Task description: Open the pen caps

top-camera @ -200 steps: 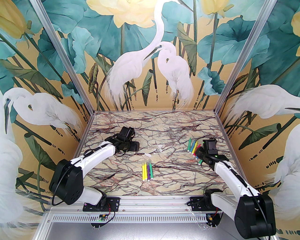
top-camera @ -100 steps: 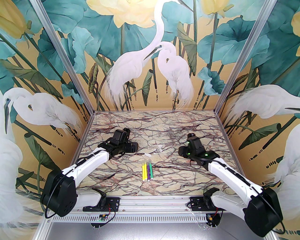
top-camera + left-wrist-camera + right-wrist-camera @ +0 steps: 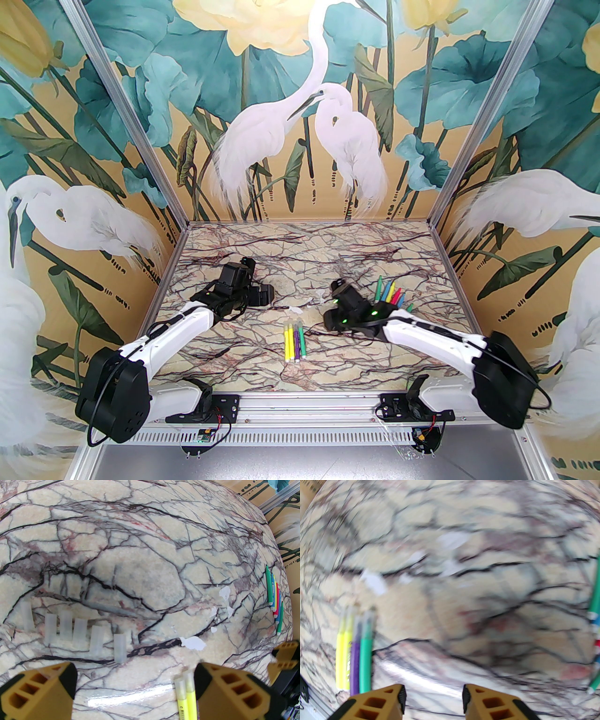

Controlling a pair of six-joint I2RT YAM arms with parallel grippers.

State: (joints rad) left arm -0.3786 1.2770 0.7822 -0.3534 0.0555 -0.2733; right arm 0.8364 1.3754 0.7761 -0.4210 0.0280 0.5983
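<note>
1. Six loose pen caps [image 3: 79,630], pale and see-through, lie in an uneven row on the marble-patterned table [image 3: 328,243], just ahead of the left gripper in the left wrist view.
2. The left gripper [image 3: 133,676] hangs low over the table with its jaws spread wide and nothing between them.
3. A few white scraps [image 3: 192,643] are scattered on the bare surface near the middle.
4. Four capped pens [image 3: 293,340] lie side by side at the table's centre: two yellow, one purple, one green, with their caps at the far ends. In the left wrist view the two yellow ones lie just beside the left gripper's right finger.
5. The right gripper [image 3: 433,691] hovers to the right of those four pens, jaws partly apart and empty.
6. Further right, a fanned group of uncapped pens [image 3: 389,295] in green, blue, yellow and pink lies touching, bare tips pointing away from the arms.
</note>
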